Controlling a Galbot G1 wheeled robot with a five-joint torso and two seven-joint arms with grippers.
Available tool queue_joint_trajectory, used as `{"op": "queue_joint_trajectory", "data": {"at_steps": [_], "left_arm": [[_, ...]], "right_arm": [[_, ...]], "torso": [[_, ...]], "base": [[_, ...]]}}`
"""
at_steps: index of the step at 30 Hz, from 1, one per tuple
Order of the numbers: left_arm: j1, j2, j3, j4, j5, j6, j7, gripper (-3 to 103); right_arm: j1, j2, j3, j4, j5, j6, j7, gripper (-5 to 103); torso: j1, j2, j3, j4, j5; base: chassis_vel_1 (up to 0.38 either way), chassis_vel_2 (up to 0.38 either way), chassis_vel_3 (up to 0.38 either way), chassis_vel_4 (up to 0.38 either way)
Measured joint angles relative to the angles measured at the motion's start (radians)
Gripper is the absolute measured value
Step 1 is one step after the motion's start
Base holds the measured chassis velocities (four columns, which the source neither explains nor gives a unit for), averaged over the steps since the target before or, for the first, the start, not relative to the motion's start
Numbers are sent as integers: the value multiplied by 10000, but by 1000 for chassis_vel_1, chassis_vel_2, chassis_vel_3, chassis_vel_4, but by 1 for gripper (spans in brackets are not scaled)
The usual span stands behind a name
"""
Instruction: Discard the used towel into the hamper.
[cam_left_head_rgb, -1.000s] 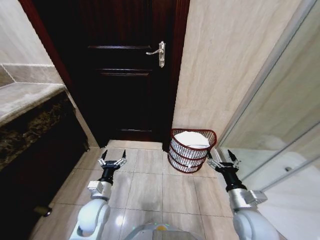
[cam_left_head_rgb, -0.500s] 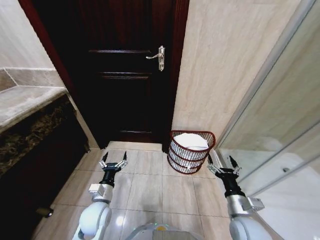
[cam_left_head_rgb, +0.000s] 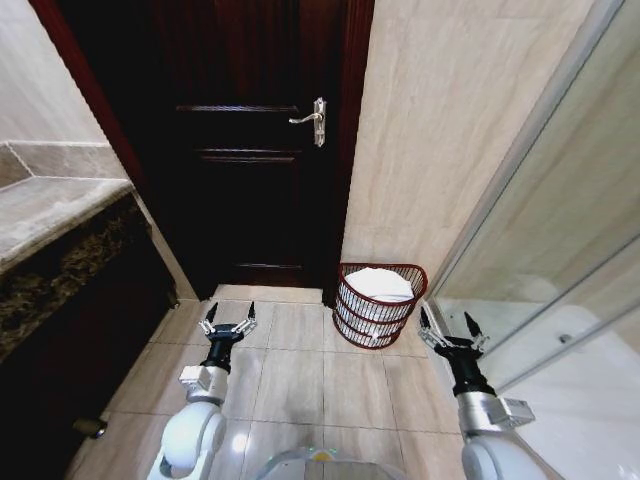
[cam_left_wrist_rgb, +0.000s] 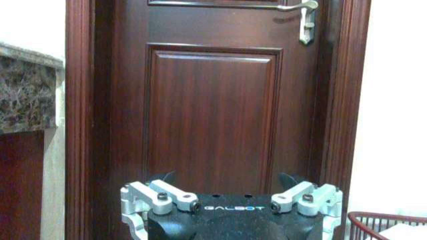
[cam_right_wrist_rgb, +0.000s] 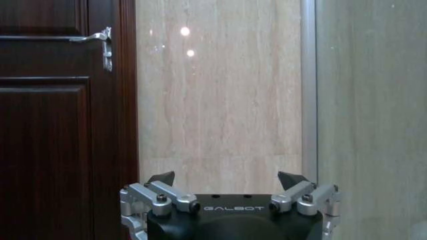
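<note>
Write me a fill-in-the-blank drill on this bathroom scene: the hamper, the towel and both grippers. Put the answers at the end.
1. The white towel lies ____ the hamper.
2. The hamper stands on the tiled floor just right of the dark wooden ____.
3. The left gripper and the right gripper both have their fingers ____ and hold nothing.
4. The gripper nearer the hamper is the ____ one.

Missing words: inside; door; open; right

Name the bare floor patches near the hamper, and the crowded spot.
Free: tiles between left gripper and hamper, and in front of the hamper. Crowded: the hamper's far side, tucked against wall beside door; right gripper hovers close.
</note>
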Motion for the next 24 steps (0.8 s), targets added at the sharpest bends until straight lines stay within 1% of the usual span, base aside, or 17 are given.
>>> {"op": "queue_joint_trajectory", "data": {"at_steps": [3,8,11,19,20,22,24], "left_arm": [[-76,-21,10,-32,56,77,-12,100],[-160,-110,27,-47,3,167,-65,100],[-209,-181,43,-117,-13,240,-78,100],[-300,-136,-56,-174,-94,287,-58,100],[-352,-124,-77,-163,-141,303,-58,100],[-358,-121,-77,-158,-150,305,-57,100],[-362,-95,-58,-141,-150,366,-115,100]], "right_arm": [[166,-44,-13,-58,3,-68,4,100],[236,-117,-26,-111,19,-117,6,100],[320,-193,-32,-232,25,-154,6,100],[412,-209,11,-295,34,-198,9,100],[419,-208,55,-291,34,-211,13,100],[418,-209,75,-287,34,-211,13,100],[407,-200,212,-258,75,-215,-10,100]], "torso": [[63,150,87,1,1],[93,248,153,-1,1],[144,370,225,0,1],[249,633,383,1,0],[287,720,429,1,1],[300,748,445,0,1],[356,886,528,0,0]], "base": [[0,0,0,0],[0,0,0,0],[0,0,0,0],[0,0,0,0],[0,0,0,0],[0,0,0,0],[0,0,0,0]]}}
